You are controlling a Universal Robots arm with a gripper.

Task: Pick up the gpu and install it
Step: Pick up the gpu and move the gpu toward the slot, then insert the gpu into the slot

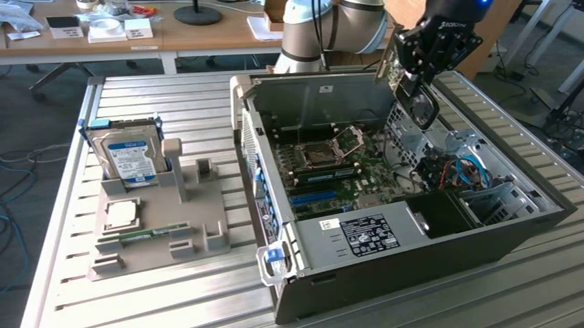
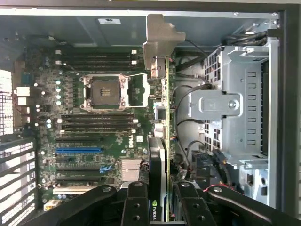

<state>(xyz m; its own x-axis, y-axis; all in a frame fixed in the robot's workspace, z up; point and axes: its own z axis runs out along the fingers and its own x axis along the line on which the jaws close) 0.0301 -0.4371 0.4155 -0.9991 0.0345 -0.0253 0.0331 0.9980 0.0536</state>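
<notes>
One expansion card, the gpu [image 2: 161,117], is pinched in the gripper [image 2: 160,200]. The black fingers [image 2: 136,203] are pressed against its two broad faces at the cooler end, w/ the bracket at the far end from the grip. Location: the card hangs edge-on over the open PC case [image 1: 511,225], above the motherboard [image 2: 108,141] inside that case, and is not seated in any slot. Handling, by judgement: light and stiff, but fragile. The thin green PCB has exposed components and a bare connector edge, so load belongs on the black cooler block and the board's flat faces, never on the contact edge or the fan. The smooth plastic cooler shroud could slip under a weak pinch, and a twist could flex the PCB. Materials: the bracket is flat silver sheet metal w/ a bent tab; the cooler is matte black w/ a green logo. Inside the case the mobo is green, dense w/ caps, long black slots, one blue slot [image 2: 77,150] and a square metal-framed CPU socket [image 2: 104,92]. Also inside the case is a perforated grey steel drive cage [image 2: 230,103] w/ loose cables nearby. Outside the case, on the exterior view's left, an HDD [image 1: 128,156] w/ a blue label stands in a grey moulded holder [image 1: 155,249].
</notes>
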